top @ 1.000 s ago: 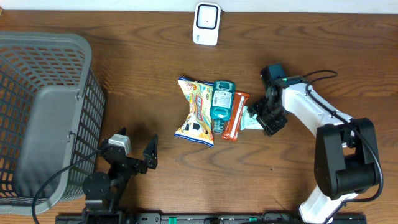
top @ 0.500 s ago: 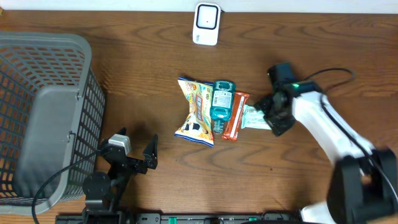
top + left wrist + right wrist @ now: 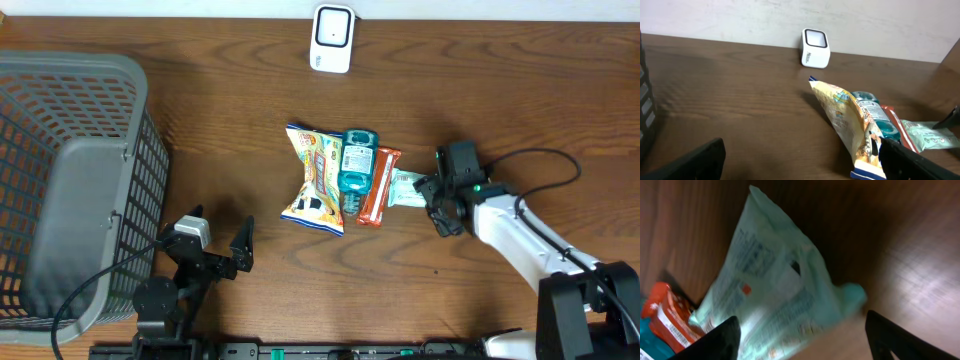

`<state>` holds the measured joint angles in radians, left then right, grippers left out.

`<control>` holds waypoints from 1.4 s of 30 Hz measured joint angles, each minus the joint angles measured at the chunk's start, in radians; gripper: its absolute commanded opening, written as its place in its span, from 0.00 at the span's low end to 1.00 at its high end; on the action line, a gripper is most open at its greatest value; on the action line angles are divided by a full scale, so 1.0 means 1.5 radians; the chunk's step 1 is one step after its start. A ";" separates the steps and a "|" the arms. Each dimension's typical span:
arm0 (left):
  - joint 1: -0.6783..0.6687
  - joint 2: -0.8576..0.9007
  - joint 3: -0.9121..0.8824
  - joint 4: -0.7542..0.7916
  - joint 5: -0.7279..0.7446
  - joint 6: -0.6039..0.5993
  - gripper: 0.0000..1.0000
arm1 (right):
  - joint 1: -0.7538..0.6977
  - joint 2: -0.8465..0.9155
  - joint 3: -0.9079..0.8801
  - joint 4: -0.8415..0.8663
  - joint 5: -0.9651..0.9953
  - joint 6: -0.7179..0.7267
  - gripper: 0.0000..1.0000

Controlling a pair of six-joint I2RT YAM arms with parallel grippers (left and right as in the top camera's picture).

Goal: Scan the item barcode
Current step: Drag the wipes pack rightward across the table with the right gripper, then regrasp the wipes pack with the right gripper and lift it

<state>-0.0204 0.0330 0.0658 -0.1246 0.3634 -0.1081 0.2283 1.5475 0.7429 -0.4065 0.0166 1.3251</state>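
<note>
Zero scanned so far: right gripper point(image 3: 433, 203) gapes wide at the pale green packet's point(image 3: 775, 280) edge, gripping nothing, scanner point(image 3: 331, 38) well apart.

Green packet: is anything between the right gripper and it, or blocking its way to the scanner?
Nothing visible. The right gripper sits open right at the green packet, and the table from there up to the scanner looks bare.

1. The two dark fingers point(image 3: 720, 340) of my right gripper point(image 3: 807, 339) stand wide apart at the bottom corners.
2. A pale green packet point(image 3: 775, 285) lies ahead of them on the wooden table point(image 3: 905, 240), its print blurred.
3. I cannot tell whether either finger touches it.
4. A red-orange packet point(image 3: 665, 312) lies just beside its left end, with a teal item point(image 3: 646, 349) below it.
</note>
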 measured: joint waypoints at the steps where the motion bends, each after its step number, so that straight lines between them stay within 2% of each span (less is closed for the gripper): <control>1: 0.000 0.000 0.000 0.000 0.000 0.000 0.98 | 0.000 0.000 -0.016 0.031 0.001 0.006 0.66; 3: 0.000 0.000 0.000 0.000 0.000 0.000 0.98 | 0.000 -0.003 -0.037 0.090 0.004 0.014 0.61; 11: 0.000 0.000 0.000 0.000 0.000 0.000 0.98 | 0.000 0.032 -0.046 0.175 0.015 0.010 0.64; 12: 0.000 0.000 0.000 0.000 0.000 0.000 0.98 | 0.000 0.042 -0.042 0.194 0.016 0.001 0.61; 14: 0.000 0.000 0.000 0.000 0.000 0.000 0.98 | 0.000 0.069 -0.035 0.235 0.013 -0.031 0.48; 15: 0.000 0.000 0.000 0.000 0.000 0.000 0.98 | -0.001 0.082 -0.032 0.253 0.010 -0.047 0.17; 16: 0.000 0.000 0.000 0.000 0.000 0.000 0.98 | -0.002 0.092 -0.028 0.265 0.007 -0.057 0.01; 25: 0.000 0.000 0.000 0.000 0.000 0.000 0.98 | -0.061 0.120 -0.022 0.286 -0.115 -0.175 0.01; 31: 0.000 0.000 0.000 0.000 0.000 0.000 0.98 | -0.108 0.087 -0.042 0.258 -0.222 -0.330 0.01; 32: 0.000 0.000 0.000 0.000 0.000 0.000 0.98 | -0.112 0.073 -0.053 0.246 -0.235 -0.364 0.13; 33: 0.000 0.000 0.000 0.000 0.000 0.000 0.98 | -0.113 0.063 -0.059 0.237 -0.242 -0.387 0.61; 34: 0.000 0.000 0.000 0.000 0.000 0.000 0.98 | -0.113 0.049 -0.069 0.224 -0.250 -0.421 0.75; 35: 0.000 0.000 0.000 0.000 0.000 0.000 0.98 | -0.113 0.036 -0.078 0.213 -0.259 -0.451 0.78; 38: 0.000 0.000 0.000 0.000 0.000 0.000 0.98 | -0.111 0.005 -0.085 0.209 -0.274 -0.511 0.80; 42: 0.000 0.000 0.000 0.000 0.000 0.000 0.98 | -0.111 -0.002 -0.085 0.209 -0.254 -0.547 0.82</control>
<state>-0.0204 0.0330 0.0658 -0.1242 0.3634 -0.1078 0.0620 1.5448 0.6155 -0.0933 -0.3641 0.5049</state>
